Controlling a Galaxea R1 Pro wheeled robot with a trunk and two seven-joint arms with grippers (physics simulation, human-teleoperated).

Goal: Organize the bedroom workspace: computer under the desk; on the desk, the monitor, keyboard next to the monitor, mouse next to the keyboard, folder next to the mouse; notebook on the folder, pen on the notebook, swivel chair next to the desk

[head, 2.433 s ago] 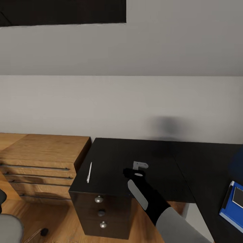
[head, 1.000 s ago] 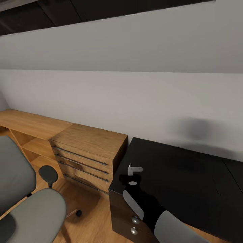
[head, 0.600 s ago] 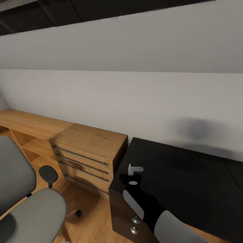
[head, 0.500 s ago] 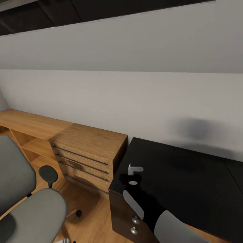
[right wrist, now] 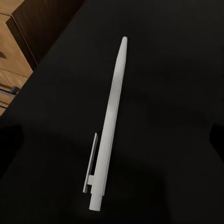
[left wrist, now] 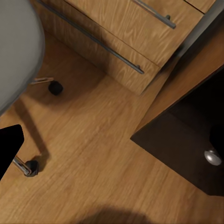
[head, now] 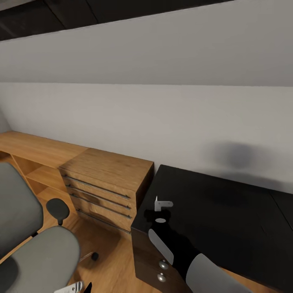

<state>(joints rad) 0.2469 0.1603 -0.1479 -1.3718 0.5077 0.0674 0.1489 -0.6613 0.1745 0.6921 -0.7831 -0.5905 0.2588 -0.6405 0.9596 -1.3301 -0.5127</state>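
Poised over the near corner of the black desk [head: 211, 203], the right gripper [head: 162, 205] hangs directly above the white pen [right wrist: 108, 128], which lies flat on the dark top between the two fingers, whose dark tips show at either edge of the right wrist view; the jaws stand wide apart, hold nothing and touch nothing, the pen lying free with its clip to one side. The placing reads as a lineup for a pick: the pen's long body runs across the gap, so a straight descent and a close would likely catch it about mid-length. Beyond the jaws, the desk's drawer knobs [head: 163, 265] sit just below the gripper's corner, and a wooden chest of drawers [head: 103, 187] stands just beside the desk. Farther off, the grey swivel chair [head: 36, 252] waits on the wood floor [left wrist: 107, 158], near the left gripper [head: 75, 287], which shows too little to tell its opening.
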